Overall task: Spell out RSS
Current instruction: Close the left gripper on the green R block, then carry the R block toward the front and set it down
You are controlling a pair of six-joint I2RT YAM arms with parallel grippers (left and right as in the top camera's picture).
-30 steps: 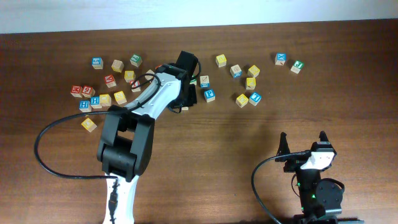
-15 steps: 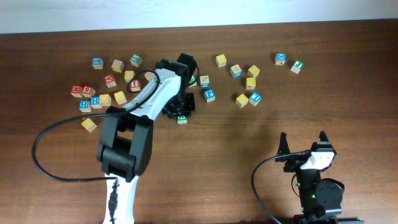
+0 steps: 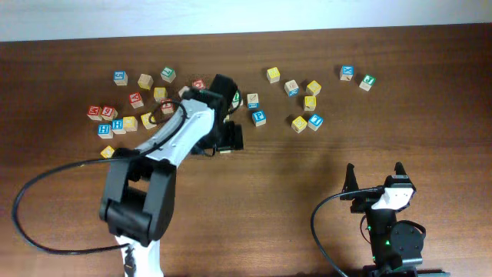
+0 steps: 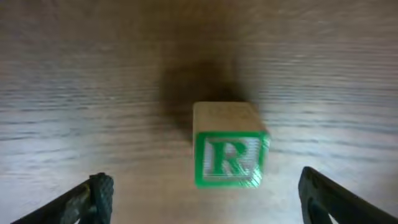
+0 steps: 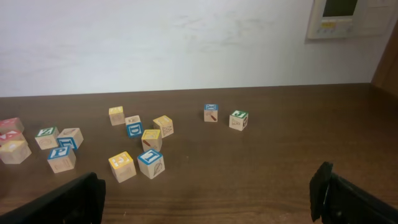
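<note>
The R cube [image 4: 229, 149] stands on the table [image 3: 292, 200] between the wide-open fingers of the left gripper [image 4: 205, 190], touched by neither; the right gripper [image 3: 374, 174] rests open, well apart. The R step seems in hand; next comes finding an S among the scattered cubes [image 3: 310, 102].

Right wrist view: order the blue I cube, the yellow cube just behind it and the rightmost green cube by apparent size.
1. blue I cube.
2. yellow cube and green cube, about alike.
Nearness may explain the gap.
</note>
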